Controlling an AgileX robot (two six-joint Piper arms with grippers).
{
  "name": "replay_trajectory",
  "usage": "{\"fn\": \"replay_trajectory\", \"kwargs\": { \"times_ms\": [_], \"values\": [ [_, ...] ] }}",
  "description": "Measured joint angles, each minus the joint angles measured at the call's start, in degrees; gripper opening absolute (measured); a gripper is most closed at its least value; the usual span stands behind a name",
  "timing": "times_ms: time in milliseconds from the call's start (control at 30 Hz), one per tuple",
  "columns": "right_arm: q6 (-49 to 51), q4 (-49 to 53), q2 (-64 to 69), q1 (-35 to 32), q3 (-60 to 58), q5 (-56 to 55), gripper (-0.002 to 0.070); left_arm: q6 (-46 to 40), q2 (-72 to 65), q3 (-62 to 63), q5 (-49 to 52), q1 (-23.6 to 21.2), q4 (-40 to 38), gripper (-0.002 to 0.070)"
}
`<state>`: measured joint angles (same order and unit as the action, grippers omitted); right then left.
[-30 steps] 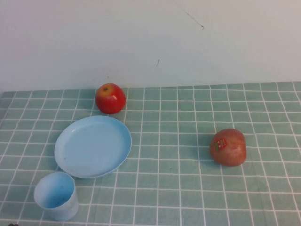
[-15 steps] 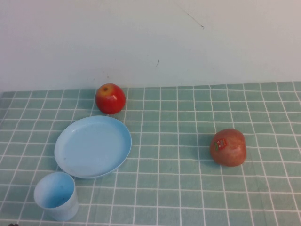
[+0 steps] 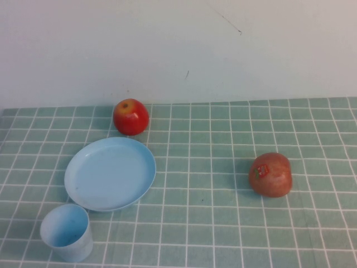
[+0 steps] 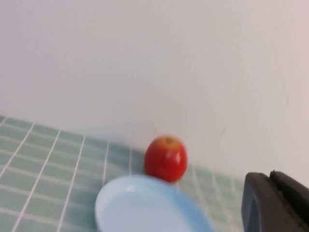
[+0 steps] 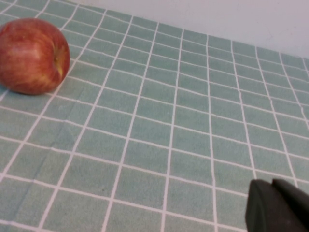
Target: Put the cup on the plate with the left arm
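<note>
From the high view, the cup [image 3: 67,232] stands upright on the green checked tablecloth [image 3: 223,223] near the robot's left edge, just beside the plate [image 3: 110,173] and apart from it, so the task has not begun; a short lift and carry away from the robot would likely set it on the plate. A red apple [image 3: 131,116] sits just behind the plate, and a second apple [image 3: 270,175] with a small sticker, too small to read, lies well apart on the right. Neither arm shows here. In the left wrist view, the left gripper [image 4: 275,203] appears only as a dark corner, facing the plate [image 4: 149,205] and apple [image 4: 165,158]; whether it is wide or narrow I cannot tell. In the right wrist view, the right gripper [image 5: 277,207] likewise shows one dark corner above the cloth, apparently parked, its opening not discernible, near the stickered apple [image 5: 31,55]
</note>
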<state>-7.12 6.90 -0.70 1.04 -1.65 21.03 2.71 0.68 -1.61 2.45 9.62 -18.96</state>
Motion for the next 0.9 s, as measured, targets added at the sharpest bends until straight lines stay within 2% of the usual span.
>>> {"fn": "replay_trajectory", "kwargs": {
  "times_ms": [133, 300, 433, 567, 700, 900],
  "values": [
    [0.0, 0.0, 0.0, 0.0, 0.0, 0.0, -0.0002, 4.1, 0.0, 0.0, -10.7, 0.0, -10.5, 0.0],
    [0.0, 0.0, 0.0, 0.0, 0.0, 0.0, -0.0002, 8.4, 0.0, -0.1, -18.5, 0.0, -15.5, 0.0],
    [0.0, 0.0, 0.0, 0.0, 0.0, 0.0, -0.0002, 14.0, 0.0, 0.5, -23.1, 0.0, -14.4, 0.0],
    [0.0, 0.0, 0.0, 0.0, 0.0, 0.0, -0.0002, 13.6, 0.0, 7.3, -23.5, 0.0, -5.4, 0.0],
    [0.0, 0.0, 0.0, 0.0, 0.0, 0.0, -0.0002, 8.8, -1.9, 19.6, -17.2, 0.0, 1.5, 0.0],
    [0.0, 0.0, 0.0, 0.0, 0.0, 0.0, -0.0002, -0.6, -17.4, 40.0, 7.3, 0.0, 3.6, -0.0001]
  ]
}}
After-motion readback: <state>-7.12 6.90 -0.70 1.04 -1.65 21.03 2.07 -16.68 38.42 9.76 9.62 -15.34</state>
